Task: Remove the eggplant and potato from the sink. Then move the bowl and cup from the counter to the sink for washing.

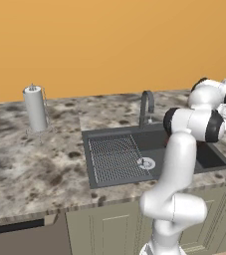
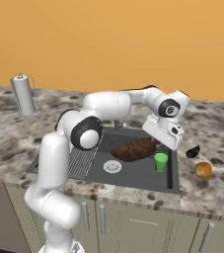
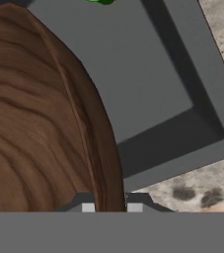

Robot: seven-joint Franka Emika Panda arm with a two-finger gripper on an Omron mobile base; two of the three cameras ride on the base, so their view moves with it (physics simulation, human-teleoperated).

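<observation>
Gripper: jaws nearly closed, pinching the rim of the bowl; in the hand view the wooden edge passes straight between the two fingertips. In the right base view the gripper sits low over the sink, and the bowl hangs tilted inside the basin, one edge raised toward the hand.

Cup: green, upright on the sink floor, just beside the bowl's lower edge and close to the basin's right wall. The round silver drain lies to the bowl's left.

Eggplant: on the table just right of the sink rim. Potato: on the table, near the eggplant and nearer the front edge; the two are apart.

Faucet: stands behind the basin. Paper towel roll: upright on the table, well left of the sink.
</observation>
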